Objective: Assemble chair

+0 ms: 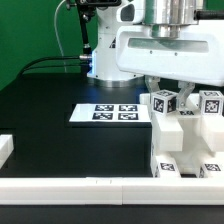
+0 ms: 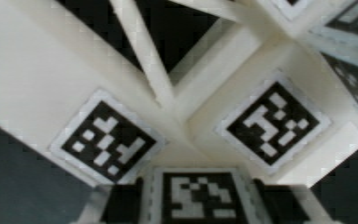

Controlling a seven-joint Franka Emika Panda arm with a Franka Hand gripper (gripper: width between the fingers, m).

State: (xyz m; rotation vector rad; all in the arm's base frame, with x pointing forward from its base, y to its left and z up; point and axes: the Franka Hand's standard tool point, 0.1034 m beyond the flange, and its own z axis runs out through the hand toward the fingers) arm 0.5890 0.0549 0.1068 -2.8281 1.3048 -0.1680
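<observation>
The gripper (image 1: 168, 88) is hanging low over the chair (image 1: 185, 135) in the exterior view, its broad white housing filling the space directly above the assembly. Its fingers are closed on one of the chair's upper tagged blocks, so the jaws are standing partly apart, clasping a part. The chair is standing as a blocky white structure at the exterior view's right, tagged cubes showing along its top and more tags lower down near its foot. The marker board (image 1: 108, 113) is lying flat on the black table (image 1: 50, 120) just beside the chair, toward the exterior view's left. A white rail (image 1: 70, 186) is running along the table's near edge, in front of the chair, and probably serving as a stop to brace parts against. The arm sitting squarely above the chair suggests it is working on a top-side joint, either seating a part or steadying it.

In the wrist view the camera is looking very closely at the chair (image 2: 194, 90): white slanted bars are crossing over a dark background, and three black-and-white tags are showing on white faces below them. Both fingertips are showing at the bottom edge of this picture, on either side of a tagged block, so the grip is readable. The closeness suggests the hand is right at the structure.
</observation>
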